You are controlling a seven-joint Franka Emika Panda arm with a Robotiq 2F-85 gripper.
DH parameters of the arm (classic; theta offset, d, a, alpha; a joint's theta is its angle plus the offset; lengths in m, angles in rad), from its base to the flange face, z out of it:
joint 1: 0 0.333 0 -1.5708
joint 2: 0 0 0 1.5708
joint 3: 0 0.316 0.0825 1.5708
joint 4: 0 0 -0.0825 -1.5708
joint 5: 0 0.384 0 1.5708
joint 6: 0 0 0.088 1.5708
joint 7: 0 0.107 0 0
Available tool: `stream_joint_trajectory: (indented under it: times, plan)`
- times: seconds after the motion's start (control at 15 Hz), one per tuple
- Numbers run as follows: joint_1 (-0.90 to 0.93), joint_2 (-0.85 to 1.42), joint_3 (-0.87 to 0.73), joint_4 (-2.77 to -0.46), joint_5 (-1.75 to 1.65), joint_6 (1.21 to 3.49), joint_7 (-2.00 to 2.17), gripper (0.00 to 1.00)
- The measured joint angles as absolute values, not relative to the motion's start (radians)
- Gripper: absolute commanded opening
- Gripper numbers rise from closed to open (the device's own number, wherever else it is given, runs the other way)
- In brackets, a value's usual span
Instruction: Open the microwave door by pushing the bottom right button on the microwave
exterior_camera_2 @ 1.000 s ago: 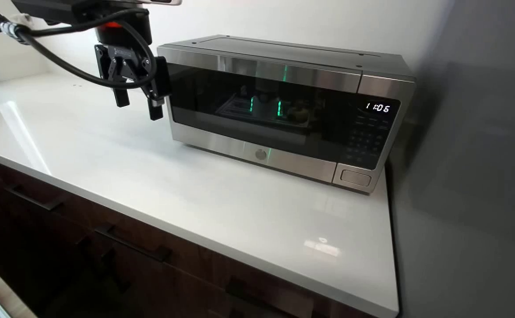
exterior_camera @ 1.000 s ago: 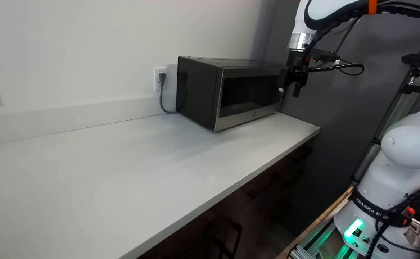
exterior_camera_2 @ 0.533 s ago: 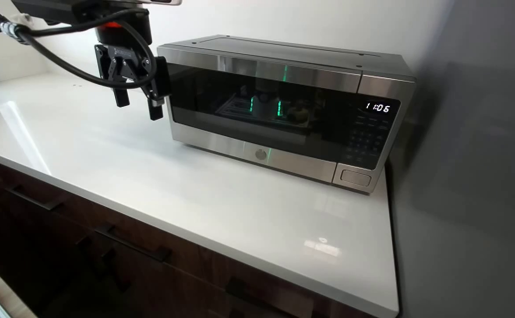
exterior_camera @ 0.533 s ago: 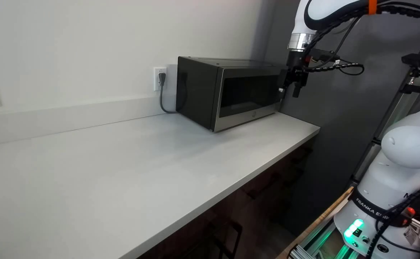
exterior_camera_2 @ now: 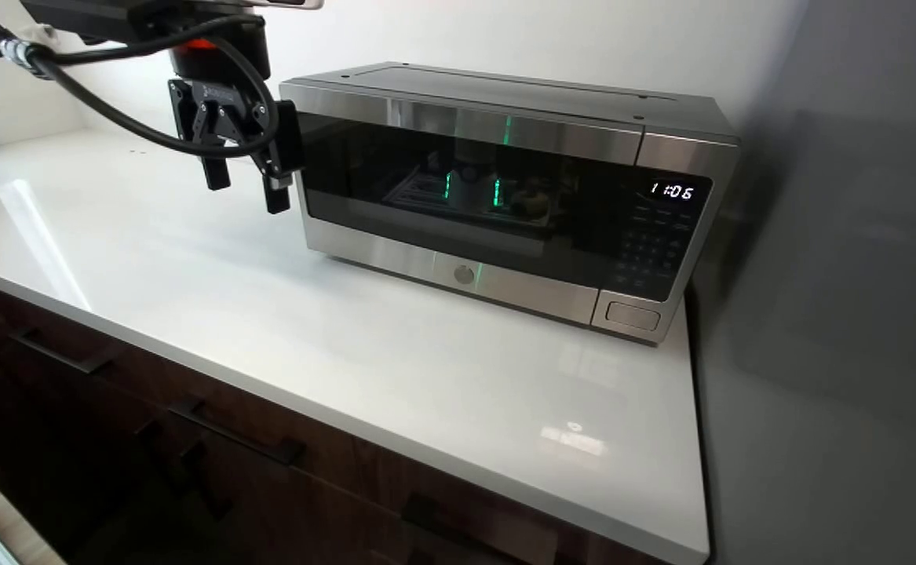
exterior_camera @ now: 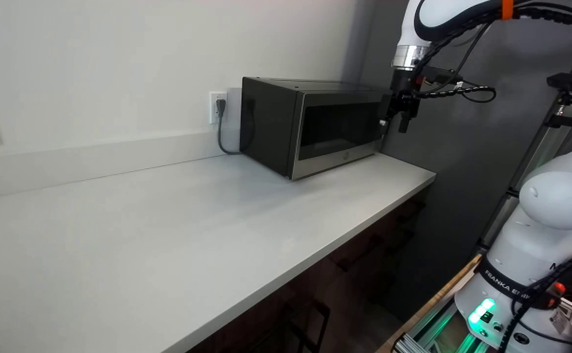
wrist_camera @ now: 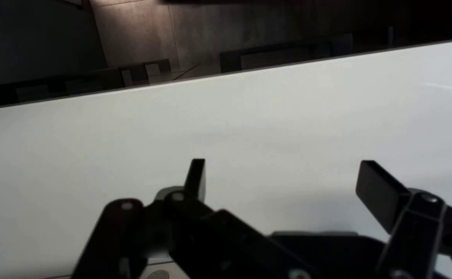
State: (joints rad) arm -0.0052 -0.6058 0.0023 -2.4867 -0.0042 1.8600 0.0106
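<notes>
A long white glossy countertop (exterior_camera_2: 395, 369) runs along a plain off-white wall (exterior_camera: 134, 63), and on it I see the dark grey-black boxy microwave (exterior_camera: 310, 128). My black two-fingered gripper (exterior_camera_2: 247, 193) hangs over the counter in front of the microwave's left end, its fingers spread wide, with only white surface between them in the wrist view; how near they are to the front I cannot tell. The flat rectangular metallic button (exterior_camera_2: 633, 316) sits at the front's bottom right corner, the opposite end, well apart from me. The wide dark-glass microwave door (exterior_camera_2: 450, 204), framed in brushed metal, is closed, and white clock digits (exterior_camera_2: 671, 192) read 11:06. A tall dark grey panel (exterior_camera_2: 842, 329) stands just beside the button's end. In an exterior view a looping black cable (exterior_camera_2: 140, 133) covers part of my gripper. Dark brown drawers (exterior_camera_2: 136, 392) with black bar handles (exterior_camera_2: 230, 435) line the space below. Against a second ago, I find gripper, microwave and digits all unchanged.
</notes>
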Motion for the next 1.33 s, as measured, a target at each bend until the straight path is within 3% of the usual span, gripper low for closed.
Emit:
stream_joint_trajectory:
  times: [0.47, 0.87, 1.33]
  plan:
    - [-0.007, -0.605, 0.002, -2.484, -0.031, 1.889, 0.004, 1.0]
    - [-0.06, -0.55, -0.05, -2.463, -0.178, 2.11, -0.095, 1.0]
    - [-0.079, -0.372, -0.243, -2.459, -0.141, 2.438, -0.327, 1.0]
